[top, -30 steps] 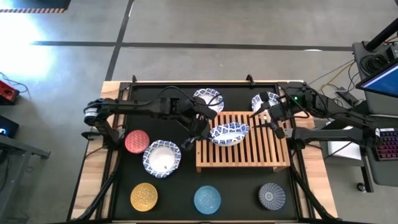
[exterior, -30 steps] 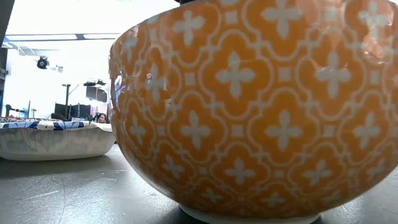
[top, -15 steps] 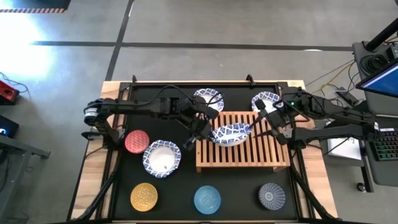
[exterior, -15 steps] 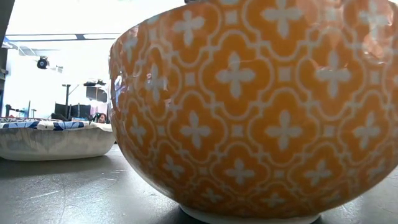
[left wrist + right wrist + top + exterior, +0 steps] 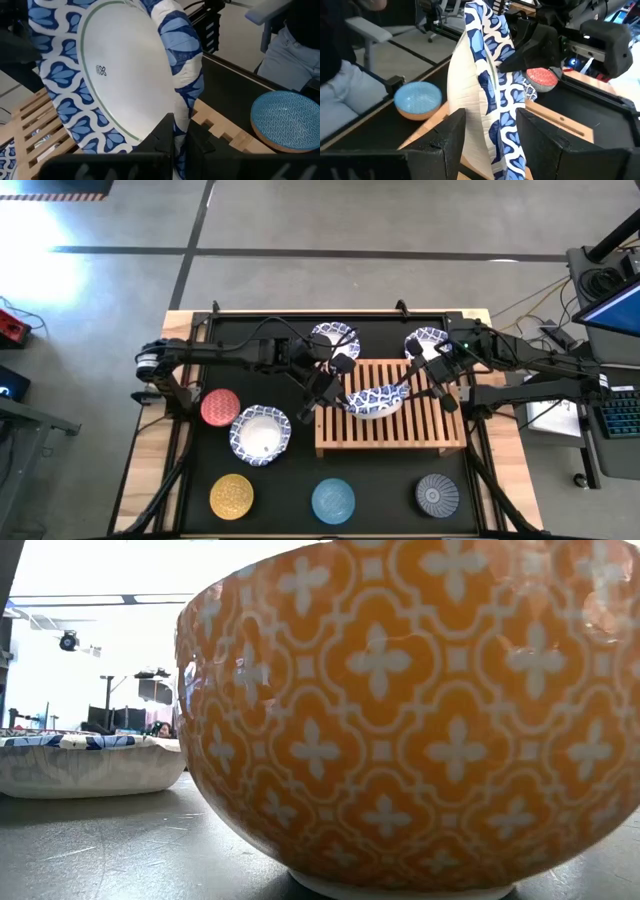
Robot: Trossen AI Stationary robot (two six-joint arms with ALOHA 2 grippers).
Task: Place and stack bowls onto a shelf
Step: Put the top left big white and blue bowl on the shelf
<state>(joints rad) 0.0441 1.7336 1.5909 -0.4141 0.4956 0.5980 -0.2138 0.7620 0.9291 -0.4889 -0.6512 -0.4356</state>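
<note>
A wide white bowl with a blue patterned rim sits tilted over the slatted light-wood shelf. My left gripper is shut on its left rim. My right gripper is open at its right rim; in the right wrist view the fingers stand on either side of the rim, and I see no touch. Three more white-and-blue bowls rest on the black mat. The red, yellow, light blue and dark grey bowls rest there too. My left gripper pinches the bowl's rim on the side toward the table's left, one finger on the white inside and one on the patterned outside. It comes from the table's left. The bowl stands tilted over the shelf slats; whether its foot rests on them is hidden.
The yellow bowl fills most of the low view, with a white-and-blue bowl to its left. Most of the shelf's slats right of the held bowl are bare. A seated person's leg shows beyond the table.
My right gripper has moved toward the table's left, from over the shelf's far right corner to the held bowl's right rim, and now straddles it. My left gripper has shifted slightly right with the bowl, which has tipped and shows less of its white inside from above.
</note>
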